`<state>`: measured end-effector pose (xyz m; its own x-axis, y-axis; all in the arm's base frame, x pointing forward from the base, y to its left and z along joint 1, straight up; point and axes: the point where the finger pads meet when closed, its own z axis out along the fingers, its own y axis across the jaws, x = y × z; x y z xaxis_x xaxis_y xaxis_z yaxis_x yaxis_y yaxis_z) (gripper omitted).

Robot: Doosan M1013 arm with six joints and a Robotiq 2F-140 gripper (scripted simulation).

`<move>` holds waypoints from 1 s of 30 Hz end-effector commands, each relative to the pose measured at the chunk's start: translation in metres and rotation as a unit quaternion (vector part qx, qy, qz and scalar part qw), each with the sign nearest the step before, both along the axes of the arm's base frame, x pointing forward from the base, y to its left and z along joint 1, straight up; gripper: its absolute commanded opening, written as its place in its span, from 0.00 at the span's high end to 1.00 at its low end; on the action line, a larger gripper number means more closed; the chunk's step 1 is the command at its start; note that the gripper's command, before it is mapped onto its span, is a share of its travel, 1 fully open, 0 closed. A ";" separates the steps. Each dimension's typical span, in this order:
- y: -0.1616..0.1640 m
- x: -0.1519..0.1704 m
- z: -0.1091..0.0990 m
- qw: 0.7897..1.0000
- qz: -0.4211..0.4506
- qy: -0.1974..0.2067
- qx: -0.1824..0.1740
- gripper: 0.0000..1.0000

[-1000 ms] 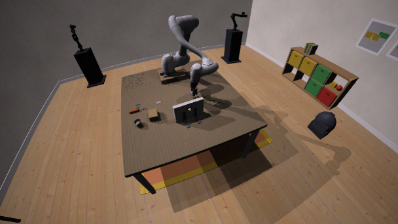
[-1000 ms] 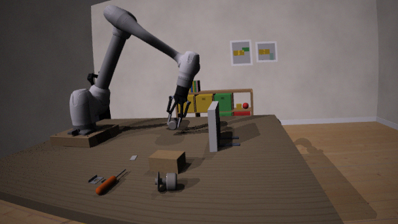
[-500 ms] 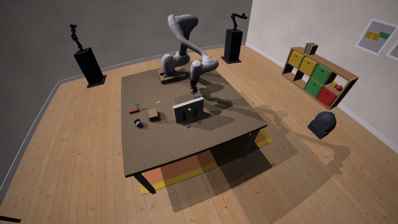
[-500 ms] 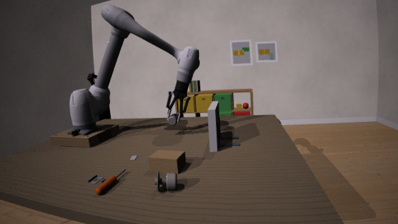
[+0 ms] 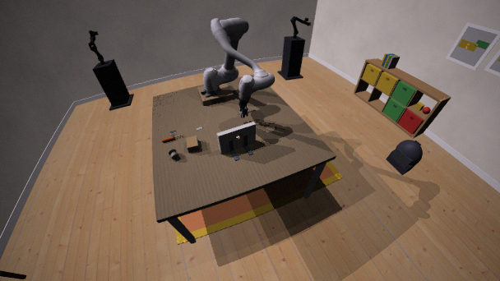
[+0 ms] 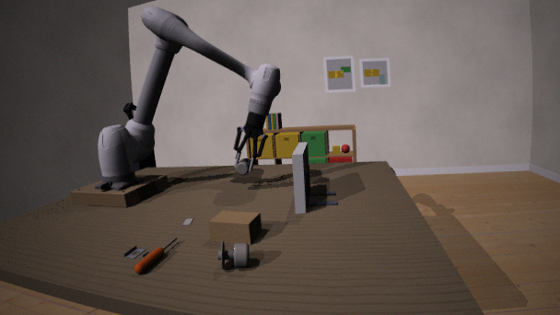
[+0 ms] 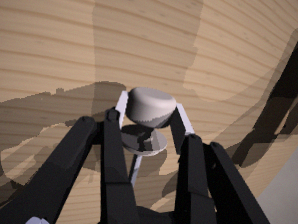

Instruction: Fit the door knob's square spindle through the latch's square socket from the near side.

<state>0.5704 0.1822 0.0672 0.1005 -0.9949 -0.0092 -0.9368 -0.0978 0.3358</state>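
Note:
My gripper (image 6: 243, 165) is shut on a grey door knob (image 6: 242, 167) and holds it just above the table, on the robot's side of the upright door panel (image 6: 300, 177). In the wrist view the knob (image 7: 150, 106) sits between my fingertips, with its round plate (image 7: 141, 140) and thin spindle (image 7: 135, 169) pointing towards the bottom of the picture. In the top view the gripper (image 5: 243, 112) hangs behind the panel (image 5: 236, 137), whose latch socket (image 5: 238, 136) shows as a small pale spot on the far face.
A second knob (image 6: 235, 254) lies on the table near a wooden block (image 6: 235, 226). An orange-handled screwdriver (image 6: 149, 259) and small metal parts lie at the left. Two rods stick out at the foot of the panel on the far side (image 6: 328, 198).

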 end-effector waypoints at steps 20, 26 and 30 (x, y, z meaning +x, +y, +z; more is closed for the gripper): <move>-0.006 0.005 0.002 0.995 -0.094 -0.024 -0.025 0.58; -0.017 0.014 0.004 0.995 -0.094 -0.024 -0.025 0.58; -0.018 0.015 0.004 0.993 -0.110 -0.028 -0.030 0.58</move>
<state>0.5846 0.1647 0.0711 -0.0994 -0.9940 0.0452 -0.9518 0.1083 0.2869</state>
